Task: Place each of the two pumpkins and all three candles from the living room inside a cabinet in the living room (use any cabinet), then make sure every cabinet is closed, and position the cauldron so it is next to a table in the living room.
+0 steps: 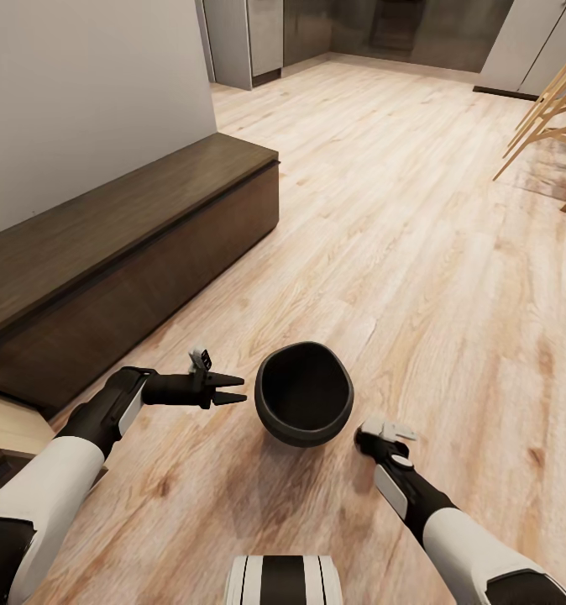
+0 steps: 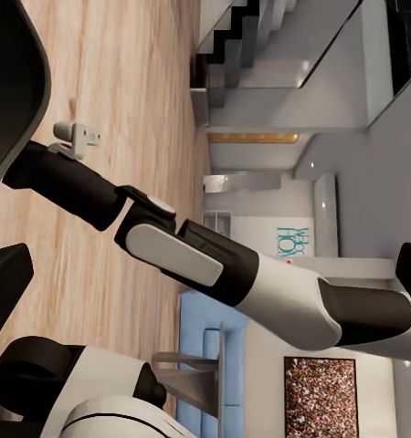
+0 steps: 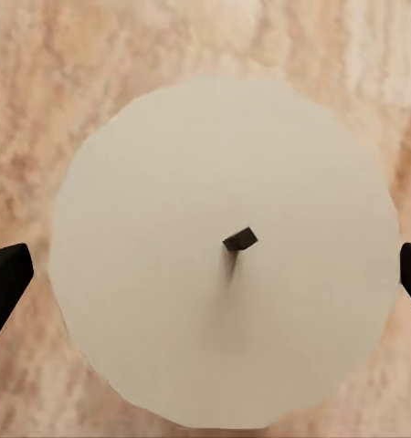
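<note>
While the cauldron (image 1: 304, 403) sits upright on the plank floor (image 1: 417, 252) directly ahead of the robot, the head view shows both arms drawn in on either side of it. The left gripper (image 1: 237, 391) points sideways at the pot's wall, its two fingers a little apart and just short of the rim, holding nothing; I read it as parked there or lined up for a grasp on the edge. The right gripper (image 1: 369, 439) hangs beside the pot's other flank, aimed down at the floor. Its fingers are hard to make out from this angle. The cabinet (image 1: 132, 244) runs along the wall on the left, well apart from the pot, and a drawer at its near end stands open. No table is visible near the pot, so that placement seems not yet done.

From the left wrist camera, a dark curve of the cauldron's wall sits close at the frame's edge, with the right forearm (image 2: 169, 246) stretched across beyond it, which fits the two arms flanking the pot.

From the right wrist camera, the view goes straight down onto a pale round candle (image 3: 187, 310) with a short dark wick (image 3: 240, 239), standing on the floor. The fingertips (image 3: 5, 274) sit wide apart at either side, clear of the wax. To my eye that centring is deliberate, set up for a descent and a squeeze.
</note>
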